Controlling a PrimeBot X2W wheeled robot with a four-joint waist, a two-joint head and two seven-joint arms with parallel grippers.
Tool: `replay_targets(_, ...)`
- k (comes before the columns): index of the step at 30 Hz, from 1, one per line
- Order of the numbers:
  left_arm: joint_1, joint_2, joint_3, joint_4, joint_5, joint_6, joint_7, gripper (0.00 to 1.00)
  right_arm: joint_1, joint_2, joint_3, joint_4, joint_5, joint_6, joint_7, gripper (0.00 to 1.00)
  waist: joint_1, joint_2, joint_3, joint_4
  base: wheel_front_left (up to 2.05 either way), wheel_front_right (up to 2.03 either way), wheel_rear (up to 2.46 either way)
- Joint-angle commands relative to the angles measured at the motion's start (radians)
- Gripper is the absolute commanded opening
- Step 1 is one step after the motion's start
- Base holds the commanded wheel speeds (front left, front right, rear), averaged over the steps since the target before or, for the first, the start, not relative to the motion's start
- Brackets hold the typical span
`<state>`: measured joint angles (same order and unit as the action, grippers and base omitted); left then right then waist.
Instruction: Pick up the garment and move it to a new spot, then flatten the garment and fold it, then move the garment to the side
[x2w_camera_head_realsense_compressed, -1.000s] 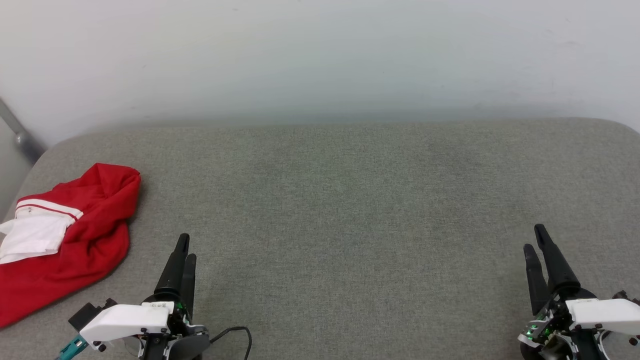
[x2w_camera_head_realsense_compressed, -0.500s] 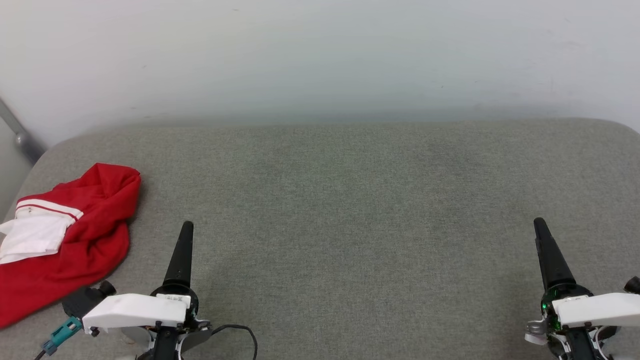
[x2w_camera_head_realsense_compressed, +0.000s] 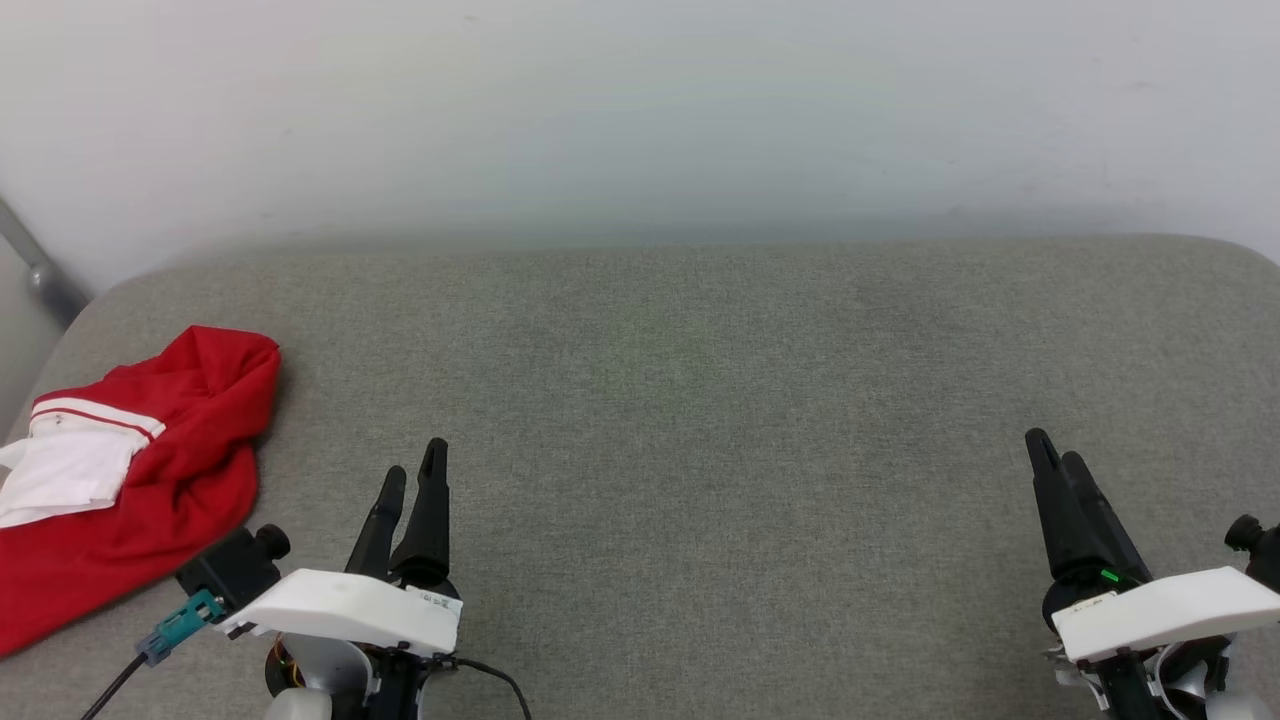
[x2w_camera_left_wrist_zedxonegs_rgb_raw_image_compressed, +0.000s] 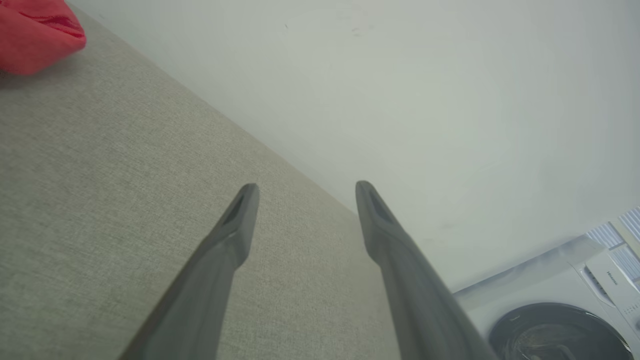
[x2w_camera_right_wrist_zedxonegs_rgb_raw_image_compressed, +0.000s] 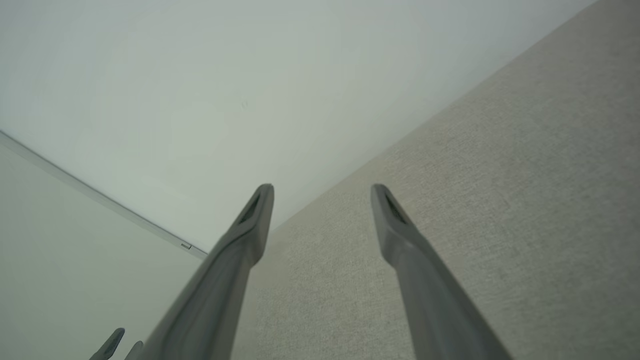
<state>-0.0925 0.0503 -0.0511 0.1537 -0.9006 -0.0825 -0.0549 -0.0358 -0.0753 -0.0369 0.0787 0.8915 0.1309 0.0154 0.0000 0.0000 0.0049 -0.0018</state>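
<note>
Garment (x2w_camera_head_realsense_compressed: 190, 440) crumpled, untouched; left end effector (x2w_camera_head_realsense_compressed: 416, 457) spread, empty; right end effector (x2w_camera_head_realsense_compressed: 1053, 446) same.

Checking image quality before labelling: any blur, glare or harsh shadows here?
Head view: soft even light, no glare, garment sharp, faint shadow beside it. Left wrist view: left gripper blurs near the lens, scene tilted. Right wrist view: right gripper likewise.

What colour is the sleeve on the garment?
The sleeve is white; the head view shows it best.
</note>
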Motion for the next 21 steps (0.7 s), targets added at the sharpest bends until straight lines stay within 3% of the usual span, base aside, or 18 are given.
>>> replay_targets(1,-0.028,0.006,-0.009,-0.013,0.042,0.006,-0.010,1.00,-0.005,-0.011,0.004,-0.023,-0.039,0.000,0.000,1.00,0.0000,0.0000,0.000,-0.001,0.00,0.00,0.00)
replay_targets(21,-0.044,0.080,-0.113,-0.002,0.358,0.095,-0.073,1.00,0.009,-0.032,0.019,-0.058,-0.352,0.000,0.025,1.00,0.0000,0.0000,0.001,-0.001,0.00,0.00,0.00)
